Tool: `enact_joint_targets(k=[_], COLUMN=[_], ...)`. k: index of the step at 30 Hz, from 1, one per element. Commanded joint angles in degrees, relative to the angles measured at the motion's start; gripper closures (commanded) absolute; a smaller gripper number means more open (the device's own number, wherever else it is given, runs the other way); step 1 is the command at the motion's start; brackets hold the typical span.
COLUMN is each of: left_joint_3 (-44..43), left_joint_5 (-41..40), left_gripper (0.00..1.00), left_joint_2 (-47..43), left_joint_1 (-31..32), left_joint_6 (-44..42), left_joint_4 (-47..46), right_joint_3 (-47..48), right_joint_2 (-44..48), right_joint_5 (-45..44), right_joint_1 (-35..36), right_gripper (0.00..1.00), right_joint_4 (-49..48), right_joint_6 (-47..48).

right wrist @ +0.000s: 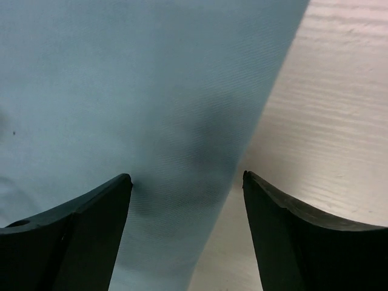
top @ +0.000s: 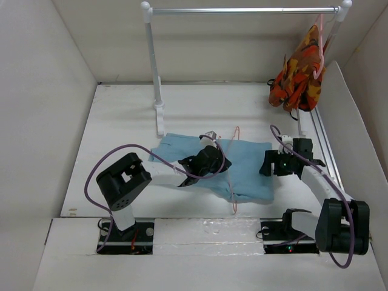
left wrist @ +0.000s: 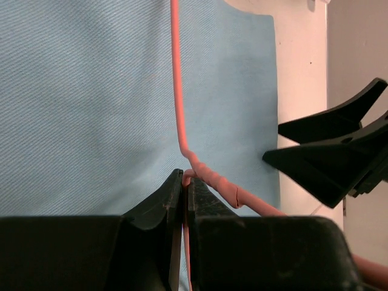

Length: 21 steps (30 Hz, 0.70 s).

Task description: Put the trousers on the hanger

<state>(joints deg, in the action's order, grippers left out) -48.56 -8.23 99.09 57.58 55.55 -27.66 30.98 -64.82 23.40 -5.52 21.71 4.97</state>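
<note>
The left gripper is seen pressed together on the thin pink wire of the hanger, which is pinched right at the fingertips. Ahead of those fingertips the wire is laid straight across the top of the light blue trousers, which are spread flat beneath the tool and to both sides of it. To the right of this tool, near the cloth's edge, the right gripper is seen. Its jaws are held wide apart with nothing between them. The edge of the trousers is crossed by the gap, with cloth under the left finger and bare white table under the right. Far beyond both tools a white rack is stood, with an orange patterned garment hung on it from another pink hanger.
</note>
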Motion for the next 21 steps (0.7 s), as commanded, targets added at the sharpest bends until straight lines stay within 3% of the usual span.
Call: enact_joint_targets(k=[1, 4, 5, 6, 9, 16, 21], left_joint_3=[0.7, 0.5, 0.3, 0.3, 0.2, 0.1, 1.1], left_joint_5=[-4.0, -4.9, -5.9, -5.9, -6.9, -13.7, -16.6], left_gripper=[1.00, 1.00, 1.00, 1.00, 1.00, 1.00, 1.00], left_joint_2=[0.5, 0.0, -0.4, -0.6, -1.7, -5.1, -3.9], left_joint_1=[-0.2, -0.2, -0.2, -0.2, -0.2, -0.2, -1.3], left_joint_6=[-4.0, -4.5, -5.4, -6.1, -8.8, -14.7, -15.3], left_joint_4=[12.6, 13.3, 14.3, 14.3, 15.7, 22.6, 23.7], right_joint_3=[-0.6, -3.1, -5.1, -5.1, -4.7, 2.8, 6.5], right_joint_2=[0.6, 4.3, 5.9, 5.9, 5.1, -4.4, -4.3], right_joint_5=[5.9, 7.3, 7.5, 7.5, 4.9, 0.5, -0.9], right_joint_1=[0.4, 0.9, 0.9, 0.9, 0.9, 0.2, -2.5], right_gripper=[0.20, 0.25, 0.58, 0.59, 1.00, 1.00, 1.00], right_joint_4=[2.8, 3.5, 3.1, 2.5, 0.8, -1.8, -0.4], right_joint_6=[3.7, 1.1, -0.1, -0.1, -1.5, -1.0, -0.6])
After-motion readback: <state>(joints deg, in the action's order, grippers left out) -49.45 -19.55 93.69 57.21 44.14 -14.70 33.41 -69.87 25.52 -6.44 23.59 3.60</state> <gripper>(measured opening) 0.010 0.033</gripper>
